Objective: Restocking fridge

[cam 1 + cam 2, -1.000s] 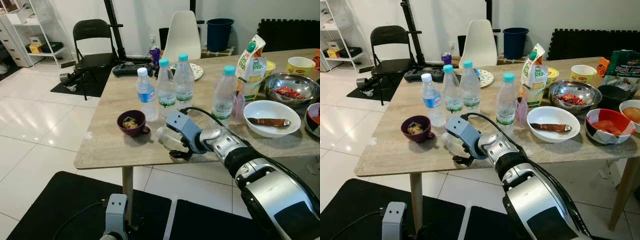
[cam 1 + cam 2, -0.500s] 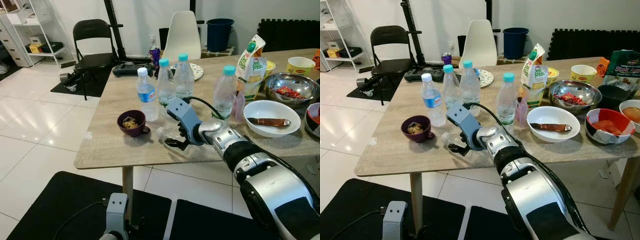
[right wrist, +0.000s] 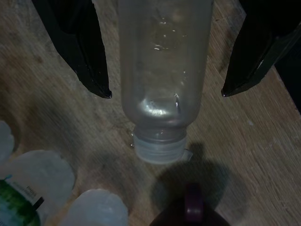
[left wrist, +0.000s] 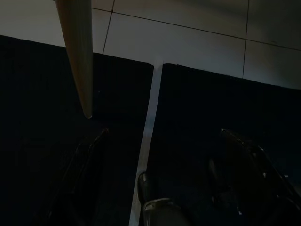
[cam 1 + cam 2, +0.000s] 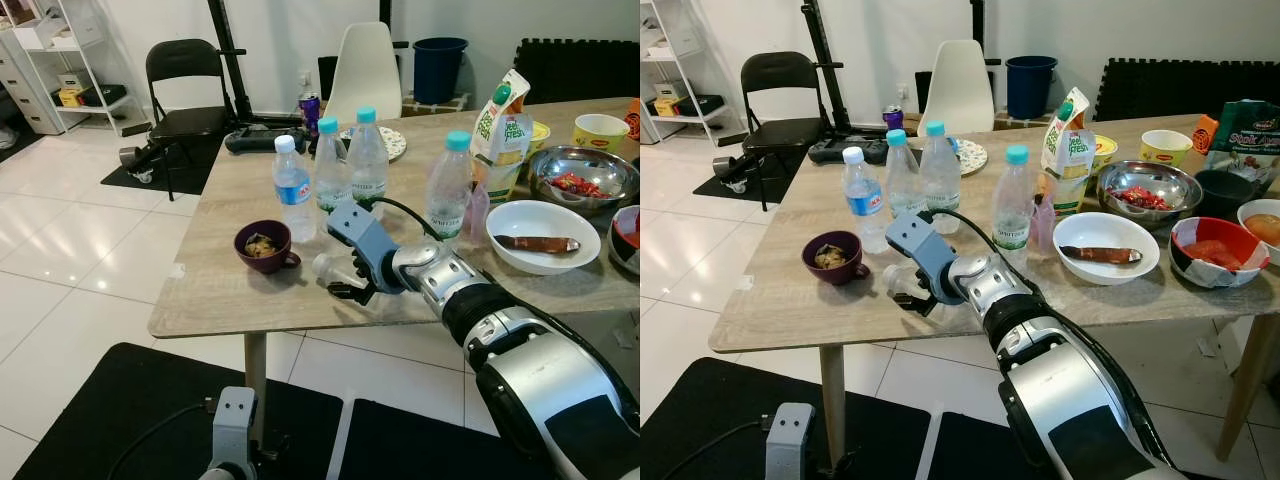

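Note:
A clear plastic bottle (image 3: 162, 70) lies on its side on the wooden table (image 5: 215, 295), its pale cap pointing toward a purple cup (image 5: 264, 246). My right gripper (image 5: 345, 282) reaches over it, open, with one black finger (image 3: 89, 56) on each side of the bottle and a gap to each. Just behind stand three water bottles (image 5: 333, 180) in a group and one more (image 5: 447, 190) to the right, all with blue or white caps. My left arm hangs low by the table leg; its gripper (image 4: 164, 131) looks open in the dark left wrist view.
On the table's right side are a juice carton (image 5: 500, 125), a white bowl (image 5: 540, 232) and a steel bowl (image 5: 583, 175). A black folding chair (image 5: 185, 90), a white chair (image 5: 365, 70) and a blue bin (image 5: 438, 65) stand beyond. Black mats (image 5: 120, 420) cover the floor.
My right gripper has shifted from the table's front edge a little toward the standing bottles. The left arm has not moved.

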### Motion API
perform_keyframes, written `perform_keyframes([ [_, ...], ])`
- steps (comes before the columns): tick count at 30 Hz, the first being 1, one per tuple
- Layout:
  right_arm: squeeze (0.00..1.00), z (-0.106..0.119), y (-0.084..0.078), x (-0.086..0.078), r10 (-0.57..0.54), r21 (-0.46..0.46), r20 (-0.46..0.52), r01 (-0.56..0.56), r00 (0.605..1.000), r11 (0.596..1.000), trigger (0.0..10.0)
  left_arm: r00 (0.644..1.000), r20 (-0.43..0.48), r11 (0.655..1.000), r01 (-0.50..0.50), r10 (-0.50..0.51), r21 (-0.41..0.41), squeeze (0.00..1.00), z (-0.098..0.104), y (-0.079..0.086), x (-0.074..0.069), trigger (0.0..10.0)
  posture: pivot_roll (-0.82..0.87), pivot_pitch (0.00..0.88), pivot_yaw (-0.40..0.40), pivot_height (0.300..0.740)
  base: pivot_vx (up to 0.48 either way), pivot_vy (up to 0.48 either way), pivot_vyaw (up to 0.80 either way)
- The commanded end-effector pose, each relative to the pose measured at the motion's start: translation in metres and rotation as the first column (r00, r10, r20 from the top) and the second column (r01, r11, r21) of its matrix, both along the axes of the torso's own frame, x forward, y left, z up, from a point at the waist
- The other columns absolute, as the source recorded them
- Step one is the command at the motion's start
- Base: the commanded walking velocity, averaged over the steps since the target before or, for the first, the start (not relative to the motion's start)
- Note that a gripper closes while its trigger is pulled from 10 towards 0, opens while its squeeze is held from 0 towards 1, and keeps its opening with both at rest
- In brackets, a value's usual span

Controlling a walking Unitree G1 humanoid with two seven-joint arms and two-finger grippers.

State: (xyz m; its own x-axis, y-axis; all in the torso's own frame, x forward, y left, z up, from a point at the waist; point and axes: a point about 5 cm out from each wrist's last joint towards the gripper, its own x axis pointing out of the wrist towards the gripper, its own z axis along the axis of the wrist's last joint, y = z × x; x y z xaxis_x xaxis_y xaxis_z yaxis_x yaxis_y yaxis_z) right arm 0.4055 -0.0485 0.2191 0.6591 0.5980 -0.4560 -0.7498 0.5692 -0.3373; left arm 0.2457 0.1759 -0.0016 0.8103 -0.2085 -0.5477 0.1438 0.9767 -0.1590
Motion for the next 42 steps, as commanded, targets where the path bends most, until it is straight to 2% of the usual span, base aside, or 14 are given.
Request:
perform_keyframes([
  [1, 0.0, -0.007, 0.005, -0.003, 0.018, -0.012, -0.015, -0.018, 1.0, 1.0, 10.0, 0.999, -0.043, 1.0, -0.005, 0.005, 0.016, 0.0, -0.007, 0.009, -0.007, 10.0, 0.01, 0.193, 0.053, 0.74, 0.0, 0.0, 0.0],
  [20, 0.0, -0.015, 0.005, -0.005, 0.016, -0.028, -0.042, -0.018, 0.999, 0.999, 10.0, 0.999, -0.044, 1.0, -0.001, 0.001, 0.016, 0.0, -0.006, 0.007, -0.007, 10.0, 0.02, 0.207, 0.051, 0.74, 0.0, 0.0, 0.0],
  [21, 0.0, -0.016, 0.004, -0.005, 0.014, -0.026, -0.046, -0.015, 0.999, 1.0, 7.4, 0.999, -0.044, 1.0, 0.0, 0.001, 0.016, 0.0, -0.006, 0.007, -0.007, 10.0, 0.02, 0.209, 0.051, 0.74, 0.0, 0.0, 0.0],
  [22, 0.0, -0.016, 0.004, -0.005, 0.012, -0.025, -0.049, -0.013, 0.999, 1.0, 3.1, 0.999, -0.045, 1.0, -0.001, 0.001, 0.016, 0.0, -0.006, 0.007, -0.007, 10.0, 0.02, 0.209, 0.051, 0.74, 0.0, 0.0, 0.0],
  [24, 0.0, -0.017, 0.004, -0.005, 0.01, -0.021, -0.054, -0.011, 0.998, 1.0, 3.1, 0.999, -0.046, 1.0, -0.003, 0.003, 0.015, 0.0, -0.007, 0.007, -0.007, 10.0, 0.02, 0.209, 0.051, 0.74, 0.0, 0.0, 0.0],
  [25, 0.0, -0.017, 0.003, -0.005, 0.005, -0.015, -0.055, -0.005, 0.998, 1.0, 0.1, 0.999, -0.047, 1.0, -0.004, 0.005, 0.015, 0.0, -0.007, 0.007, -0.007, 10.0, 0.01, 0.211, 0.052, 0.74, 0.0, 0.0, 0.0],
  [34, 0.0, -0.017, 0.001, -0.004, -0.013, 0.007, -0.051, 0.014, 0.999, 1.0, 0.0, 0.999, -0.051, 1.0, -0.005, 0.005, 0.013, 0.0, -0.007, 0.006, -0.007, 10.0, 0.01, 0.213, 0.056, 0.74, 0.0, 0.0, 0.0],
  [38, 0.0, -0.013, -0.001, -0.002, -0.044, 0.054, -0.035, 0.046, 0.998, 0.997, 0.0, 0.999, -0.05, 1.0, -0.005, 0.006, 0.013, 0.0, -0.007, 0.005, -0.007, 10.0, 0.02, 0.211, 0.054, 0.74, 0.0, 0.0, 0.0],
  [41, 0.0, -0.004, -0.009, 0.003, -0.125, 0.174, -0.008, 0.124, 0.992, 0.977, 0.0, 0.999, -0.047, 1.0, -0.009, 0.009, 0.015, 0.0, -0.006, 0.006, -0.007, 10.0, 0.03, 0.209, 0.056, 0.74, 0.0, 0.0, 0.0],
  [42, 0.0, 0.0, -0.013, 0.005, -0.154, 0.217, 0.009, 0.149, 0.988, 0.965, 0.3, 0.999, -0.047, 1.0, -0.009, 0.01, 0.016, 0.0, -0.006, 0.007, -0.007, 10.0, 0.03, 0.209, 0.057, 0.74, 0.0, 0.0, 0.0],
])
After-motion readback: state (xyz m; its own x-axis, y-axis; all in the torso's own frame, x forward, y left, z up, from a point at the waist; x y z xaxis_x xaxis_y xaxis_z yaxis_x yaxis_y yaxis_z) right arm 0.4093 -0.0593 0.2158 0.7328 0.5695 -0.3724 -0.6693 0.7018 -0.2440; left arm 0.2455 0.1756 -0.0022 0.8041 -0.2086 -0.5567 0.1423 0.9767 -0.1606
